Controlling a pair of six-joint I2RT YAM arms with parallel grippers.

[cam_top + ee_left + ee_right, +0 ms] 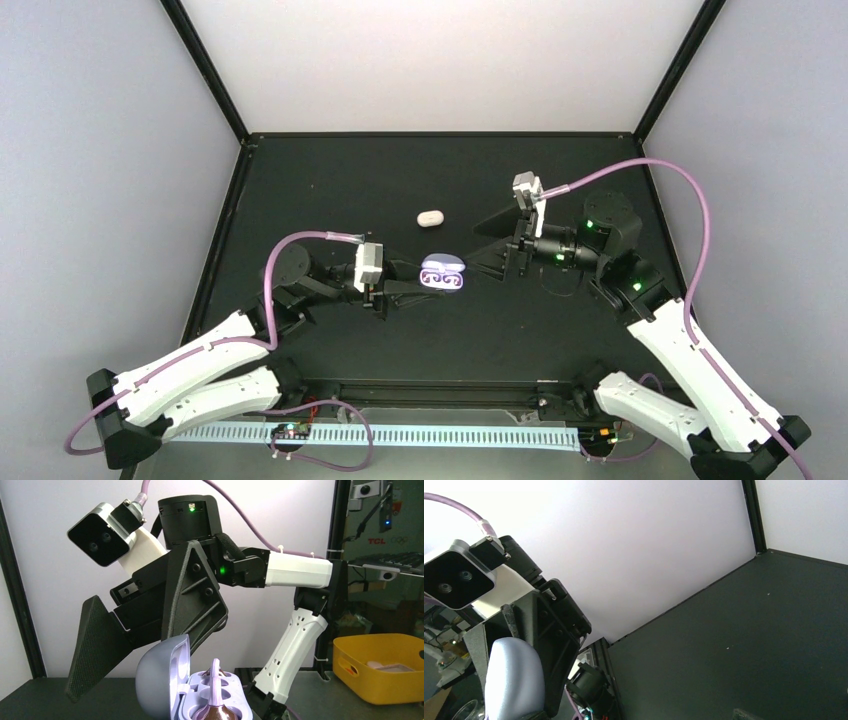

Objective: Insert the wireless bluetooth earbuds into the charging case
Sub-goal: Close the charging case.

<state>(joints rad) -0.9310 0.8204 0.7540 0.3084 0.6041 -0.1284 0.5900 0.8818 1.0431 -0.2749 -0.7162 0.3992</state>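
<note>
The purple charging case (443, 274) is held open above mid-table, and the left wrist view shows its lid (160, 680) raised over the tray of wells (227, 697). A purple earbud (215, 677) stands on edge over the near well at the bottom of that view. My left gripper (408, 296) reaches the case's left side and is shut on the case; its fingertips are out of the wrist view. My right gripper (472, 252) is open just right of the case, and one finger is by the lid's right end, the other further back. The right wrist view shows the back of the lid (514, 680).
A closed white case (429, 216) lies further back on the black table (560, 330). Black frame posts and pale walls surround the table. A yellow bin (380, 672) sits beyond the table edge behind the right arm.
</note>
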